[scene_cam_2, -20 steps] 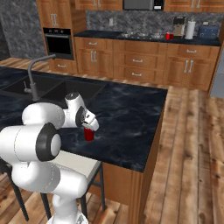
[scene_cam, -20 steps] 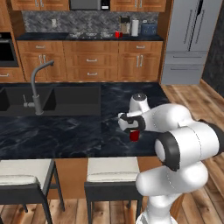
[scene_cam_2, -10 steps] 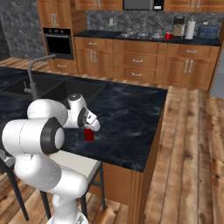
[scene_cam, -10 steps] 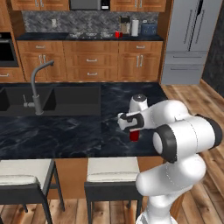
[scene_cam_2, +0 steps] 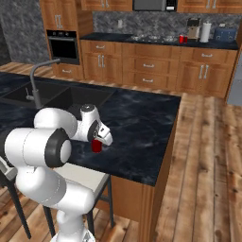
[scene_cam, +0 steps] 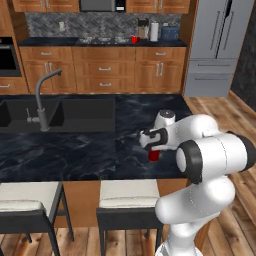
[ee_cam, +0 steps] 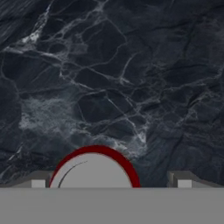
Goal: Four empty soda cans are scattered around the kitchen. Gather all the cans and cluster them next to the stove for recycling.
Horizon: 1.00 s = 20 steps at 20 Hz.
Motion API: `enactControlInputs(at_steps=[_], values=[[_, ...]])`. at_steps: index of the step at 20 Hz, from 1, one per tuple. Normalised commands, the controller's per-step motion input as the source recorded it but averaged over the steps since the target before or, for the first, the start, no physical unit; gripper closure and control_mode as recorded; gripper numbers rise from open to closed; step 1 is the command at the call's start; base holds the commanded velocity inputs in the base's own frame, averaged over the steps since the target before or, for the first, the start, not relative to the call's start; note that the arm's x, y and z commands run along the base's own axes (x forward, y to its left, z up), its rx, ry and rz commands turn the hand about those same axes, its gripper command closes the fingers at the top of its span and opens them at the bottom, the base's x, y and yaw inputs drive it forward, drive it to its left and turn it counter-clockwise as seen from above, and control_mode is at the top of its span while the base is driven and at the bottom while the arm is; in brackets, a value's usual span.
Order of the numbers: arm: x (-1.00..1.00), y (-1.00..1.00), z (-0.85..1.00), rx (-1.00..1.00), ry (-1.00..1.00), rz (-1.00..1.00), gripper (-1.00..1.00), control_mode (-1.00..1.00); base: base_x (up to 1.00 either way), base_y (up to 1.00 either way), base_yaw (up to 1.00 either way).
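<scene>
Three soda cans in sight – one (scene_cam: pixel 154 155) right under my gripper (ee_cam: pixel 107 183) on the dark marble island (scene_cam: pixel 80 150), two more far back on the counter beside the stove (scene_cam: pixel 102 39). All red; mine shows a silvery-grey top. My fingers (ee_cam: pixel 38 181) are spread wide either side of it – not gripping. Sink basin (scene_cam: pixel 75 112) looks empty.

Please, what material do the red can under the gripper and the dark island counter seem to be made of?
Red can: it looks like painted metal, because the side is glossy red and the top is flat matte silver-grey. This is only a rendered look. Island counter: it looks like polished dark marble or similar stone, nearly black with pale branching veins and a soft sheen.
</scene>
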Motion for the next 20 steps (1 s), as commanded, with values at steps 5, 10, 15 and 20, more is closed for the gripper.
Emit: enactControlInputs(at_steps=[5,10,15,20], values=[[-0.03,-0.08,-0.06,0.0,0.0,0.0,-1.0,-1.0,0.0,0.0,0.0],[0.0,0.0,-0.01,0.0,0.0,0.0,-1.0,-1.0,0.0,0.0,0.0],[0.0,0.02,-0.13,0.0,0.0,0.0,-1.0,-1.0,0.0,0.0,0.0],[0.0,0.05,-0.14,0.0,0.0,0.0,-1.0,-1.0,0.0,0.0,0.0]])
